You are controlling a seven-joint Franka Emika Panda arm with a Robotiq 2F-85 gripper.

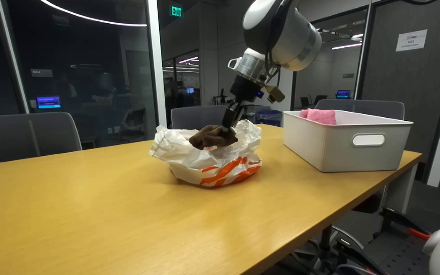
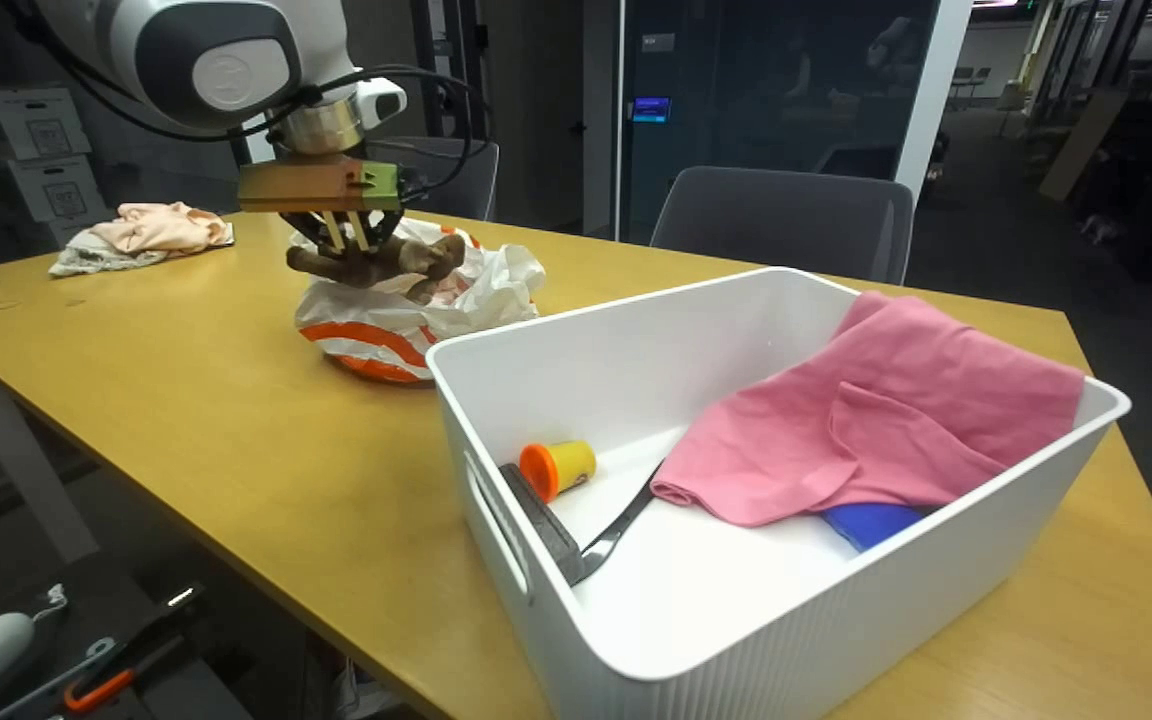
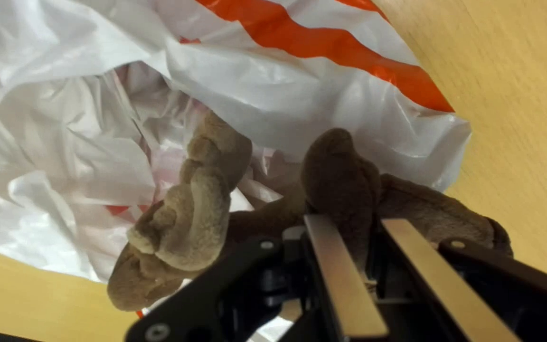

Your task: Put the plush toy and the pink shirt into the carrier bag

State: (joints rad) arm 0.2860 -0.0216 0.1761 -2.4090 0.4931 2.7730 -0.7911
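Note:
The brown plush toy shows in both exterior views and in the wrist view. My gripper is shut on the toy, with a part of it between the fingers. The toy is at the mouth of the white and orange carrier bag. Part of it overlaps the bag's rim. I cannot tell how much of it rests on the bag. The pink shirt lies in the white bin, draped over its far corner.
The white bin stands near the bag on the table. It also holds a yellow tub, a dark grey block, a black item and a blue item. Cloths lie at the table's other end.

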